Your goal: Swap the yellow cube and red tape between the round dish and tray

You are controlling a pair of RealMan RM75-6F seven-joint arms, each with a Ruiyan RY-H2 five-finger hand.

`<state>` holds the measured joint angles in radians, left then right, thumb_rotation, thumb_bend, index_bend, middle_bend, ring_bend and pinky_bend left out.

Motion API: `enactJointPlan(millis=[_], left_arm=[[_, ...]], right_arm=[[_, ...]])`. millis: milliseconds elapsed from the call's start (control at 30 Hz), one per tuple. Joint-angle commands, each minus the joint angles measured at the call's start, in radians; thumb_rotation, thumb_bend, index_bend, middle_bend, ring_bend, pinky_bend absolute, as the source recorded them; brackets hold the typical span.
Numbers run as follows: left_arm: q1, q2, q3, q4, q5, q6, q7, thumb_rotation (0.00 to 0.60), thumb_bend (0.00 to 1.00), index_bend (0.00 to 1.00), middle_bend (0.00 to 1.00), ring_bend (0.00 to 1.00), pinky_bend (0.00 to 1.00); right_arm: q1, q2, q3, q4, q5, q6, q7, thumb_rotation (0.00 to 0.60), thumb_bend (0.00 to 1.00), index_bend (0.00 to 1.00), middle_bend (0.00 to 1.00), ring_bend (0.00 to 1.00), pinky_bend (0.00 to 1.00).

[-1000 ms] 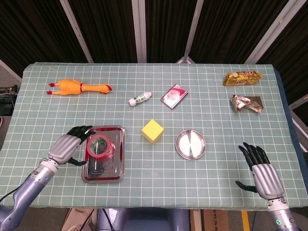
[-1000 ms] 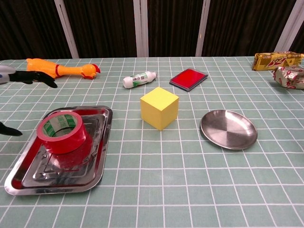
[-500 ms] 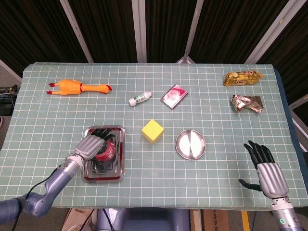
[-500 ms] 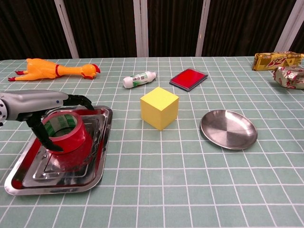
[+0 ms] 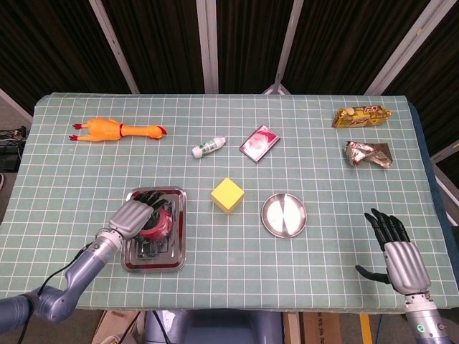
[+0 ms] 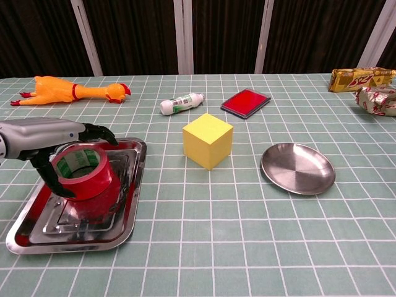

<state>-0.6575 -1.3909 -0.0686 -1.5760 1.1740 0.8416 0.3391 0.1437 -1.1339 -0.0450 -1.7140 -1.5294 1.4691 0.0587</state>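
green gridded desk (image 5: 315, 143), dark slats behind. my left hand (image 5: 133, 216) sits over the red tape (image 6: 80, 172) in the tray (image 6: 127, 204), fingers (image 6: 98, 131) curled around the roll. yellow cube (image 5: 227, 195) between tray and round dish (image 5: 283, 214). right hand (image 5: 399, 258) spread, idle.

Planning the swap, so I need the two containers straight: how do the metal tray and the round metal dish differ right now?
The rectangular metal tray holds the red tape roll, with the left hand over it; the round metal dish holds nothing. The tray has corners, the dish is circular. Both are shiny metal.
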Motion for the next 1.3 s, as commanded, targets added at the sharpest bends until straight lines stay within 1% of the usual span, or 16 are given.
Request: enactJointPlan(millis=[33,167,267,333,400,467,500,600,767,833,900,1067,1167,1300], left_arm=[[-0.004,0.004,0.008,0.004,-0.013,-0.007,0.009,0.6,0.04,0.15,0.04,0.03,0.15],[-0.008,-0.004,0.01,0.015,-0.018,-0.002,0.014,0.6,0.05,0.15,0.05,0.03,0.15],[-0.011,-0.012,0.012,0.021,0.004,0.002,-0.001,0.6,0.1,0.17,0.07,0.05,0.16],[-0.014,-0.011,0.017,0.02,0.017,-0.004,-0.015,0.6,0.16,0.2,0.11,0.1,0.2],[-0.014,-0.011,0.019,0.023,0.035,0.002,-0.025,0.6,0.25,0.27,0.18,0.18,0.28],[-0.009,-0.014,0.023,0.034,0.06,0.023,-0.028,0.6,0.31,0.33,0.22,0.22,0.35],[-0.006,-0.018,0.026,0.044,0.075,0.037,-0.027,0.6,0.31,0.34,0.24,0.23,0.36],[0.001,-0.025,0.036,0.063,0.084,0.052,-0.015,0.6,0.31,0.34,0.27,0.23,0.36],[0.0,-0.015,0.022,0.047,0.077,0.054,-0.045,0.6,0.31,0.35,0.28,0.23,0.36],[0.001,-0.008,0.01,0.026,0.111,0.072,-0.099,0.6,0.31,0.35,0.29,0.23,0.36],[0.005,-0.009,0.001,0.016,0.177,0.116,-0.158,0.6,0.31,0.36,0.3,0.23,0.36],[-0.003,-0.012,0.007,-0.003,0.329,0.178,-0.334,0.6,0.31,0.38,0.3,0.23,0.36],[-0.023,-0.005,0.006,-0.037,0.364,0.173,-0.36,0.6,0.31,0.38,0.31,0.23,0.36],[-0.058,-0.018,-0.007,-0.093,0.373,0.142,-0.316,0.6,0.31,0.38,0.3,0.23,0.36]], right_arm=[[-0.002,0.0,0.003,-0.001,-0.002,-0.002,0.001,0.6,0.05,0.0,0.0,0.0,0.0],[-0.005,0.0,0.008,-0.001,-0.002,-0.008,0.005,0.6,0.05,0.0,0.0,0.0,0.0],[-0.007,0.002,0.013,-0.001,-0.001,-0.012,0.012,0.6,0.05,0.0,0.0,0.0,0.0],[-0.009,0.002,0.017,-0.002,-0.001,-0.01,0.015,0.6,0.05,0.0,0.0,0.0,0.0],[-0.01,0.002,0.019,-0.003,-0.003,-0.01,0.022,0.6,0.05,0.0,0.0,0.0,0.0],[-0.012,0.0,0.022,-0.001,-0.004,-0.01,0.031,0.6,0.04,0.0,0.0,0.0,0.0],[-0.012,-0.002,0.023,0.003,-0.006,-0.01,0.034,0.6,0.05,0.0,0.0,0.0,0.0],[-0.013,-0.007,0.027,0.01,-0.008,-0.01,0.038,0.6,0.04,0.01,0.0,0.0,0.0],[-0.017,-0.009,0.034,0.013,-0.009,-0.01,0.046,0.6,0.05,0.01,0.0,0.01,0.0],[-0.019,-0.01,0.037,0.014,-0.007,-0.009,0.048,0.6,0.05,0.01,0.0,0.01,0.0],[-0.02,-0.011,0.04,0.015,-0.005,-0.009,0.051,0.6,0.04,0.01,0.0,0.01,0.0],[-0.021,-0.015,0.047,0.017,0.005,-0.019,0.053,0.6,0.04,0.01,0.0,0.01,0.0],[-0.022,-0.014,0.051,0.018,0.01,-0.02,0.053,0.6,0.05,0.01,0.0,0.01,0.0],[-0.025,-0.013,0.059,0.02,0.019,-0.02,0.061,0.6,0.04,0.01,0.0,0.01,0.0]])
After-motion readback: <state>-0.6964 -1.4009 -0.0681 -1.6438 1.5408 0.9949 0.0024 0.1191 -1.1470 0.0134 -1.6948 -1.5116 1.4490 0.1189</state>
